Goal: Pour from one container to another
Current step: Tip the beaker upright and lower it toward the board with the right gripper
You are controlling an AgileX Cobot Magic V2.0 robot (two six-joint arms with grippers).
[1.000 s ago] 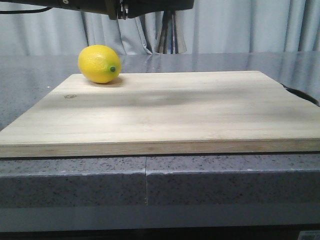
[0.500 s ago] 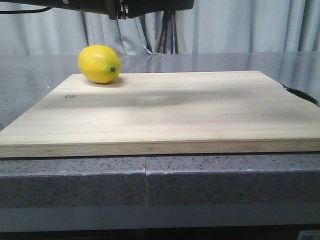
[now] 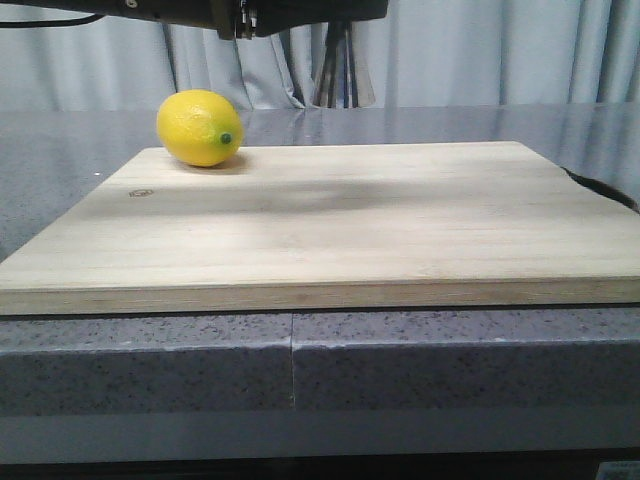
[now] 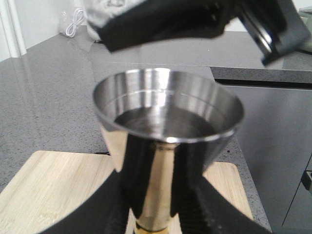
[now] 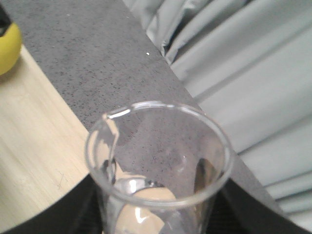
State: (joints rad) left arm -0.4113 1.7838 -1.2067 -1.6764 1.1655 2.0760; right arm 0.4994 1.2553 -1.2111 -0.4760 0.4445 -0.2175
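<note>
Steel fills your left wrist view: the jigger [image 4: 165, 131] stands upright between the dark fingers [image 4: 92, 214] of the left gripper [image 4: 156, 217], which close against its lower cone and gold-tinted waist, so you can take that pincer as clamped on it. Its upper cup is open toward the camera, and inside you see a dark reflective surface low in the bowl; whether that is liquid or only reflection you cannot tell. Above the cup hangs a dark body [image 4: 195, 22], apart from the rim. Below and behind the jigger lies the pale wooden cutting board [image 4: 44, 190] on the grey speckled counter [image 4: 44, 97]. In your right wrist view the clear glass beaker [image 5: 158, 165] sits with its mouth up toward the camera; the dark fingers [image 5: 83, 209] of the right gripper [image 5: 156, 229] press its wall on both sides, so that pincer is grasping it. Something pale shows through the glass near its bottom, but you cannot tell what. Beside it you see the board's rounded corner [image 5: 34, 146] and part of the lemon [image 5: 9, 48] at the frame edge. From the front, the lemon [image 3: 200, 127] rests on the far left corner of the board [image 3: 330, 220], with dark arm parts [image 3: 250, 12] along the top edge; of the containers, only the jigger's lower cone shows there.
</note>
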